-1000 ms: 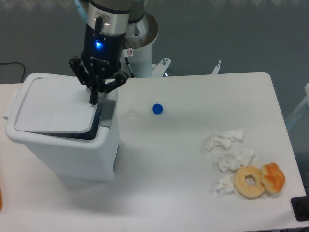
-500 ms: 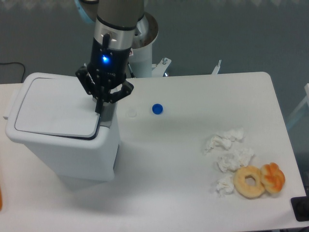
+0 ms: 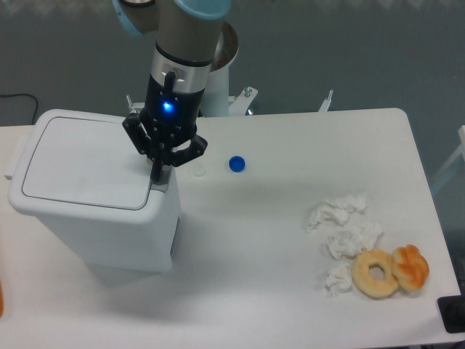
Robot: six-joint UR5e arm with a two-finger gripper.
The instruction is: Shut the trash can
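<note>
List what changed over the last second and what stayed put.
The trash can's lid, tilted with a dark gap a second ago, now lies flat in the rim. The gripper, fingers together, slid right and down to the lid's right edge at the latch tab. The trash can, blue cap, tissues and doughnut did not move.

Trash can (image 3: 94, 196) at left of bench (image 3: 276, 276), lid lying flat. My fingers (image 3: 156, 174) pressed together, tips down at the lid's right edge by the grey latch. Blue cap (image 3: 236, 163) just right of me. Crumpled tissues (image 3: 345, 233) and donut (image 3: 375, 273) far right
</note>
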